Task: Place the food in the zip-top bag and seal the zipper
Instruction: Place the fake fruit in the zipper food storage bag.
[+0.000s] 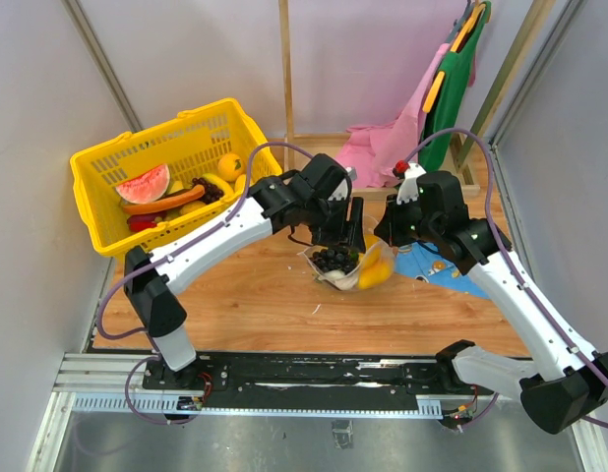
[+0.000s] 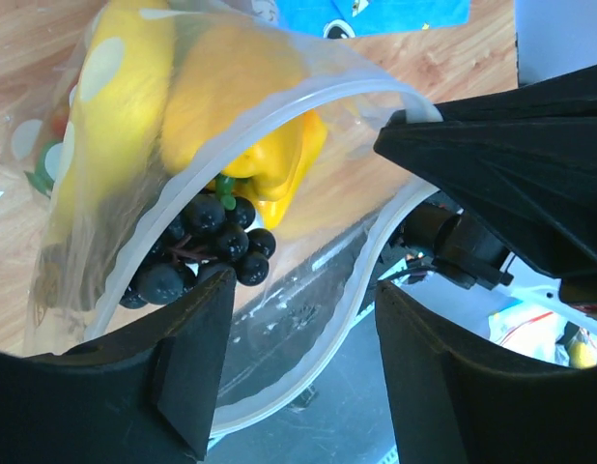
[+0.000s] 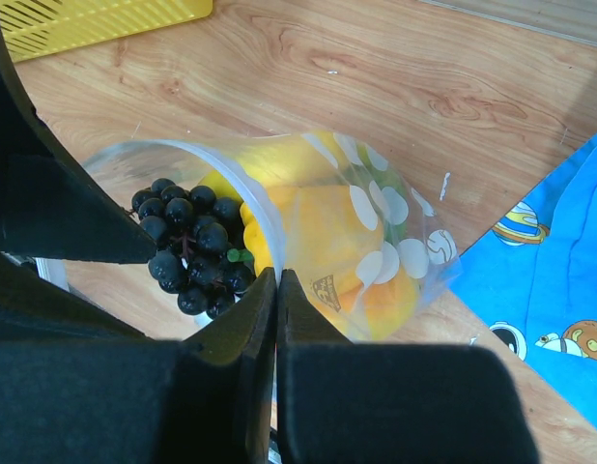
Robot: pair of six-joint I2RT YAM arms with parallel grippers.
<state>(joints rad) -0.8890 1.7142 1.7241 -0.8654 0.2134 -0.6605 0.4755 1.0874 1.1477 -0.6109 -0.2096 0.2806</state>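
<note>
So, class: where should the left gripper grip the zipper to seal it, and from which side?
Probably the white zipper strip beside the right gripper pinch, coming from the open-mouth side: the lips converge there, but gape wide over the grapes.

**Top view:** a fixed camera above and behind the arm bases looks down and forward from far off, taking in the whole wooden table (image 1: pixel 245 305).

**Left wrist view:** very near, looking past the left gripper (image 2: pixel 306 285) into the mouth of the clear bag (image 2: pixel 115 116).

**Right wrist view:** equally near, looking down past the right gripper (image 3: pixel 277 280) at the same mouth from the opposite side.

All three views share the bag, the dark grapes (image 1: pixel 334 259) and the blue cloth (image 1: pixel 437 267).
</note>
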